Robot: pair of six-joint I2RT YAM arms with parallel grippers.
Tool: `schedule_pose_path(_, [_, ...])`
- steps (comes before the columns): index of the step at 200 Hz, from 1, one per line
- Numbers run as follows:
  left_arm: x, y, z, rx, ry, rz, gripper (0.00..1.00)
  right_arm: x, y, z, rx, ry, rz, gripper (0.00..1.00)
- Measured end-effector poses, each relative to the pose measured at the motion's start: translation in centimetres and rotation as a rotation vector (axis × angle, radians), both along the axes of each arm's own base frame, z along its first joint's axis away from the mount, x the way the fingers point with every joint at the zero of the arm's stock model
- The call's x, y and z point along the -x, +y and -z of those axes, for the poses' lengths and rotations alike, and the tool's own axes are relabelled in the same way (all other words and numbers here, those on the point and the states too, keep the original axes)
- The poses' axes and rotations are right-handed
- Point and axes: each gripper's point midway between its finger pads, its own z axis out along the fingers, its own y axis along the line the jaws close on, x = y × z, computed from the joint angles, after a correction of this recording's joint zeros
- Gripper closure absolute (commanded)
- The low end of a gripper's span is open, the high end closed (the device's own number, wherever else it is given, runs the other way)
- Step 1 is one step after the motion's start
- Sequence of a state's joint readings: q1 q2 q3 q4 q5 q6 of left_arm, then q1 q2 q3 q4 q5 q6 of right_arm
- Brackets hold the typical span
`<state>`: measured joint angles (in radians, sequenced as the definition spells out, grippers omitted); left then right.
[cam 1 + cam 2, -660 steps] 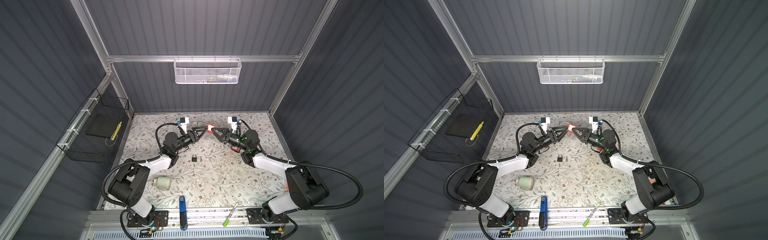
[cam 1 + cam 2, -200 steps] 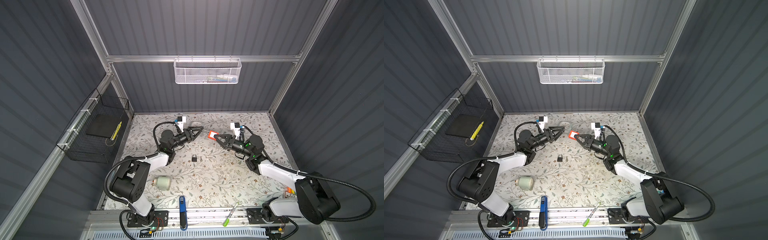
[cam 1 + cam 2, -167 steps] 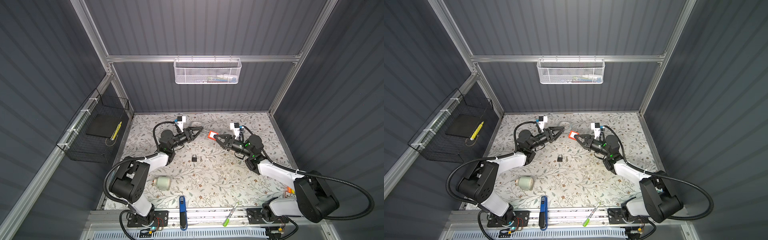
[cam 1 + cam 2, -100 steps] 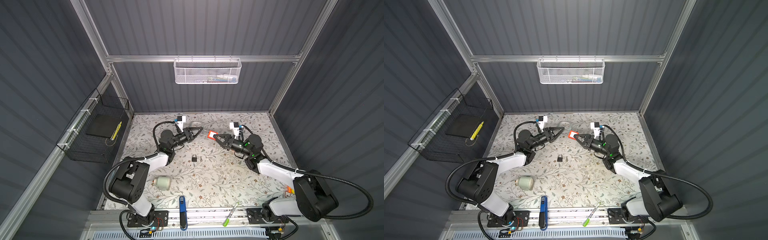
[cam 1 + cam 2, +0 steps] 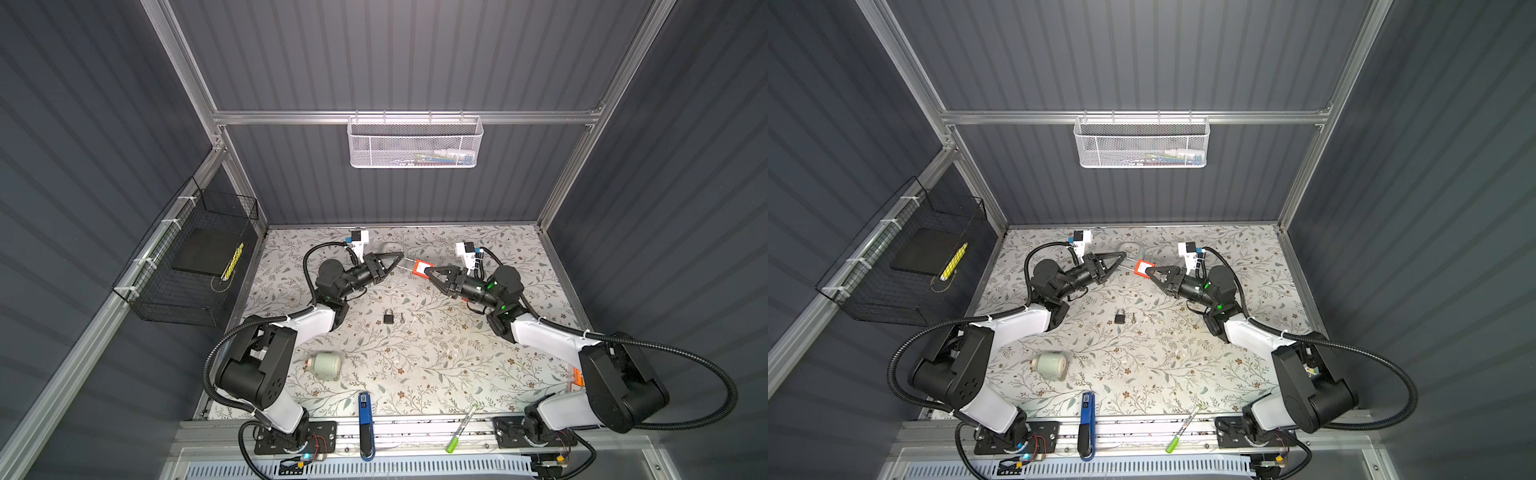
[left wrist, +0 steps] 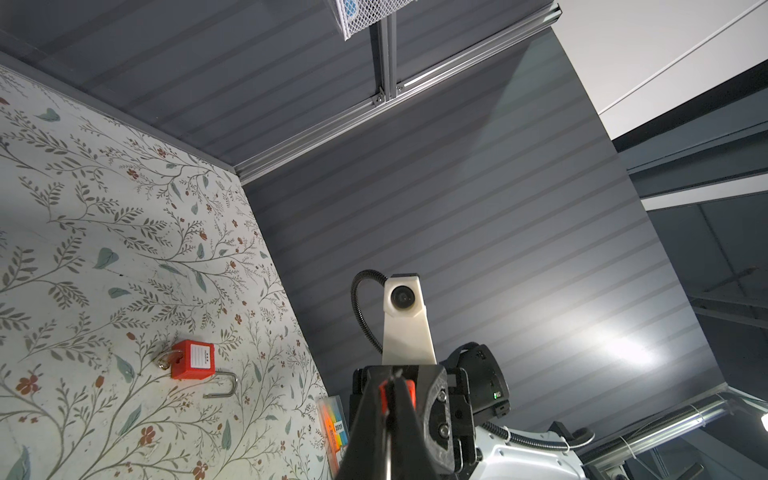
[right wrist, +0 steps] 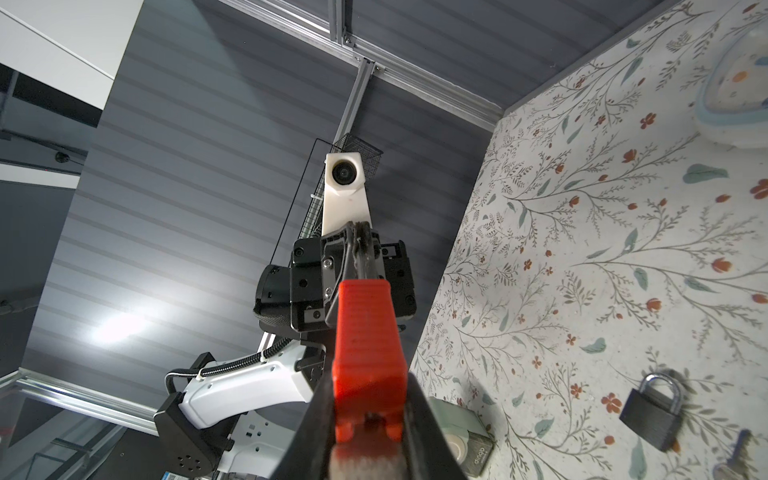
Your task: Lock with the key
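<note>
While your right gripper [image 5: 429, 273] clamps the red plastic padlock [image 7: 365, 345], your left gripper [image 5: 400, 258] pinches its silver metal stem [image 5: 409, 265]; next, you'd likely seat it squarely.

Your left hand [image 5: 400, 254] and right hand [image 5: 429, 270] were black, tapered; your arms had white shells [image 5: 311, 322], black joints, ribbed black cables [image 6: 354, 295], white camera mounts [image 6: 407, 328].

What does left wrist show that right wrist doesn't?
Left wrist only: a second red padlock lying on the table, shackle open. Right wrist only: the black padlock with a key beside it. Both: the held red padlock, gripped by the right gripper, with the left gripper shut at its shackle end.
</note>
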<state>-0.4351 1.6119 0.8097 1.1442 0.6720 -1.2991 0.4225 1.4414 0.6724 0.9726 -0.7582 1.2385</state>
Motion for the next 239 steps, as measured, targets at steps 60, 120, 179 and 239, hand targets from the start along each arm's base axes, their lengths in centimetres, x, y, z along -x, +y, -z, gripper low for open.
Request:
schedule_pose_path(60, [-0.1,0.4,-0.9,0.033,-0.017,-0.013,1.0,-0.4,0.5,-0.6,-0.046,-0.001,-0.031,1.0])
schedule_pose_path(120, [-0.5,0.6,-0.9,0.034,-0.019,-0.037,1.0,-0.7,0.8,-0.6,-0.076,0.018,-0.052,1.0])
schedule_pose_path(179, [-0.6,0.6,-1.2,0.044,-0.01,-0.021,1.0,-0.8,0.9,-0.8,-0.097,0.024,-0.065,1.0])
schedule_pose_path(239, [-0.4,0.6,-1.1,0.063,0.033,0.006,1.0,-0.6,0.9,-1.1,0.005,-0.044,-0.036,1.0])
